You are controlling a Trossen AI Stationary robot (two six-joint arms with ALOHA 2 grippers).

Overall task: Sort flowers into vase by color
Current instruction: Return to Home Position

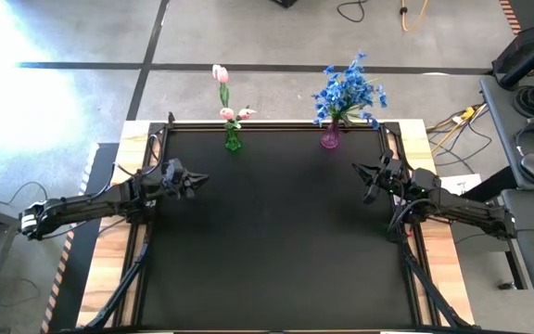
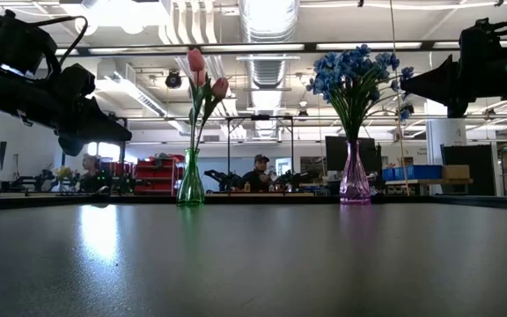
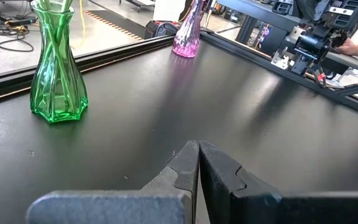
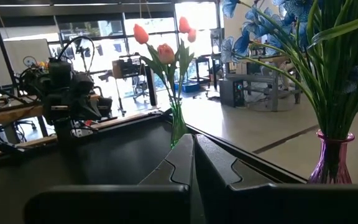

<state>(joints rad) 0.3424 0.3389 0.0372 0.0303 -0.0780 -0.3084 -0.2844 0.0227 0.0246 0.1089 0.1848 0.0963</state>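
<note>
If you start at your end of the black table (image 1: 276,264), the dark top is catching a streak of ceiling light. Go a bit further in and you hit both arms, hanging above the surface at mid-table, well apart, one on each side.

Your left gripper (image 1: 198,179) points inward from the left. Its wrist view shows the two fingers pressed together with only a thin seam between them, and they're holding nothing. Same deal for the right gripper (image 1: 360,173) on the opposite side: pinched closed, nothing in it.

Past the arms, at the far edge, the green vase (image 1: 233,141) stands upright left of centre. The pink tulips (image 1: 221,74) are in it, one bloom riding taller than the rest, and the stems cross inside the glass. To its right, apart from it but on the same far edge, the pink vase (image 1: 329,139) holds the blue flowers (image 1: 349,93), a full bunch fanning out over the rim.

Way back in the room there's red shelving (image 2: 152,176) and a person (image 2: 259,172) at a bench. Any lettering out there is too small to read.
</note>
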